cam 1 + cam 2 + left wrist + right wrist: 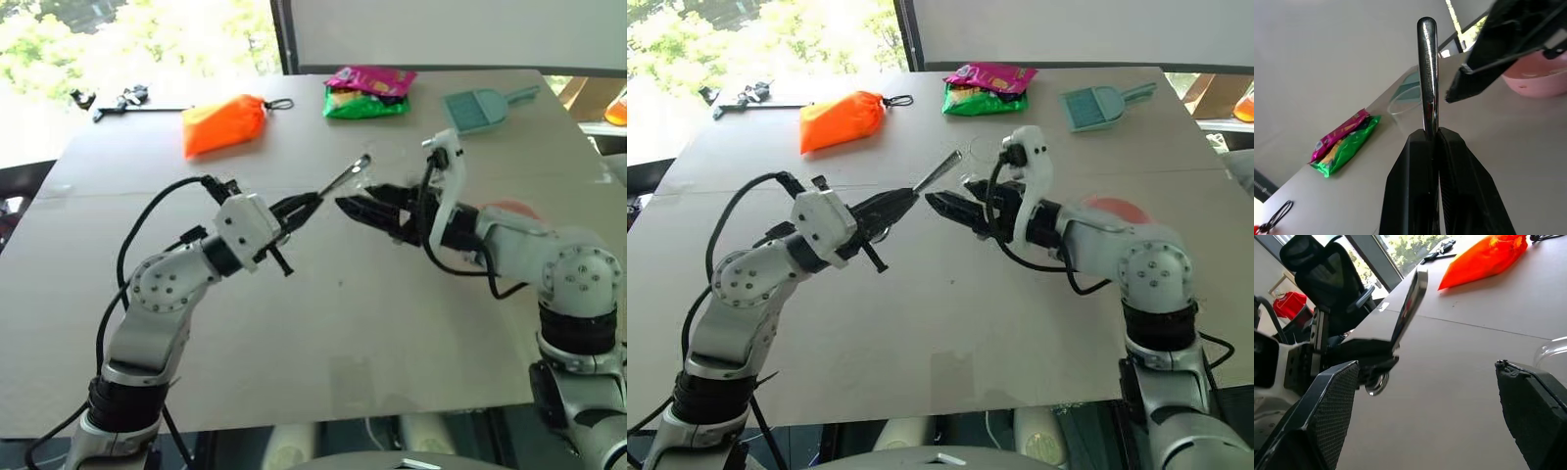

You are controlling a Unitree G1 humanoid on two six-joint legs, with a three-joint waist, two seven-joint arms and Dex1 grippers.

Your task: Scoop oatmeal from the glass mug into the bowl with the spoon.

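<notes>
Two grippers meeting above table (294, 333). Left gripper (312, 200) pinching spoon (343, 178) near its bowl end, handle sticking out. Right gripper (345, 206) gaping wide, beside spoon. Glass mug (1403, 100) just behind spoon. Grab handle slowly, keeping spoon steady.

Both arms are built of silver-grey rounded housings with rings of small screws at the joints and black bands between segments. Black cables loop beside each wrist. The left hand (312, 202) and right hand (355, 209) have black tapered fingers with textured pads.
</notes>
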